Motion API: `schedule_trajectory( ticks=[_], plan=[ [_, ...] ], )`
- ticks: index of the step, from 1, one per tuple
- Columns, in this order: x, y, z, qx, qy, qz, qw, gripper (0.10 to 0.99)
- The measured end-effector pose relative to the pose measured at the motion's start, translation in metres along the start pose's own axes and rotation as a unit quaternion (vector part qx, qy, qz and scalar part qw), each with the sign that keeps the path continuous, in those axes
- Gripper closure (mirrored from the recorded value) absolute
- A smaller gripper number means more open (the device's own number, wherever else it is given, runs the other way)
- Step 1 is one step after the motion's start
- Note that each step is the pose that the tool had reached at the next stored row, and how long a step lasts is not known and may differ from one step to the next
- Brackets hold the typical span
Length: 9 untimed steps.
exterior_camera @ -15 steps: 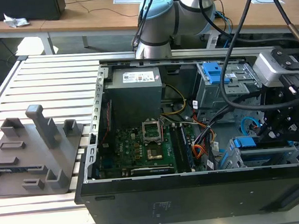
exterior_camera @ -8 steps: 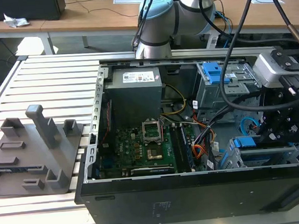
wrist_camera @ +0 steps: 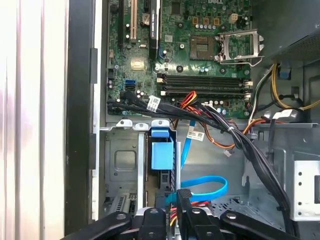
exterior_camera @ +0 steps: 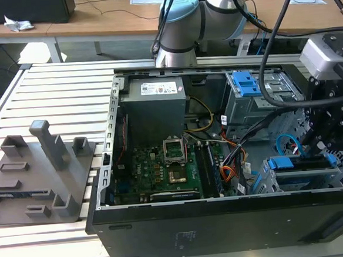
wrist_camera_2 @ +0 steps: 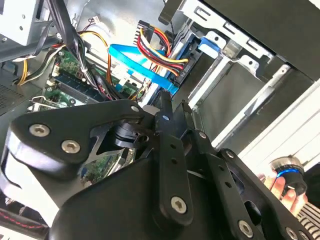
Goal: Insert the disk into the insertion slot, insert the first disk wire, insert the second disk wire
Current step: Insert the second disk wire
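The disk (wrist_camera: pixel 161 152), framed by its blue caddy, sits inside the insertion slot (wrist_camera: pixel 125 160), a silver metal cage at the case's near corner on the exterior view's right (exterior_camera: pixel 281 182). The first disk wire (wrist_camera_2: pixel 160 45), a red, yellow and black bundle, is plugged in at the disk's back end. From there the second disk wire (wrist_camera: pixel 207 186), flat and light blue, loops to a dark plug. My gripper (wrist_camera: pixel 172 220) is shut on that plug, right behind the disk. In the second wrist view its tips (wrist_camera_2: pixel 166 105) meet the blue cable's end (wrist_camera_2: pixel 145 65).
The motherboard (wrist_camera: pixel 200 40) and a black wire bundle (wrist_camera: pixel 235 135) lie beside the cage. An orange cable (exterior_camera: pixel 226 173) curls nearby. A grey bay with a blue latch (exterior_camera: pixel 246 85) stands at the back. A grey fixture (exterior_camera: pixel 39 173) rests outside the case. A person's hand (wrist_camera_2: pixel 285 187) shows.
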<state>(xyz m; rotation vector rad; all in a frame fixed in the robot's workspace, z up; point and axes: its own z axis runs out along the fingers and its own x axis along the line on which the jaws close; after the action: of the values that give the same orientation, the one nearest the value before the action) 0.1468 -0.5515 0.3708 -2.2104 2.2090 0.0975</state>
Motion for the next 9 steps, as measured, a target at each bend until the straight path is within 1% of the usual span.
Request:
schedule_trajectory(
  ticks=[1,2,4,9],
  plan=[
    [-0.0001,0.0001,-0.0023,0.0,-0.0003,0.0,1.0,0.863],
    [-0.0002,0.0001,-0.0034,0.0,-0.0005,0.0,1.0,0.98],
    [-0.0003,0.0002,-0.0055,0.0,-0.0006,0.0,1.0,0.98],
    [-0.0003,0.0005,-0.0059,0.0,-0.0006,0.0,1.0,0.98]
  ],
)
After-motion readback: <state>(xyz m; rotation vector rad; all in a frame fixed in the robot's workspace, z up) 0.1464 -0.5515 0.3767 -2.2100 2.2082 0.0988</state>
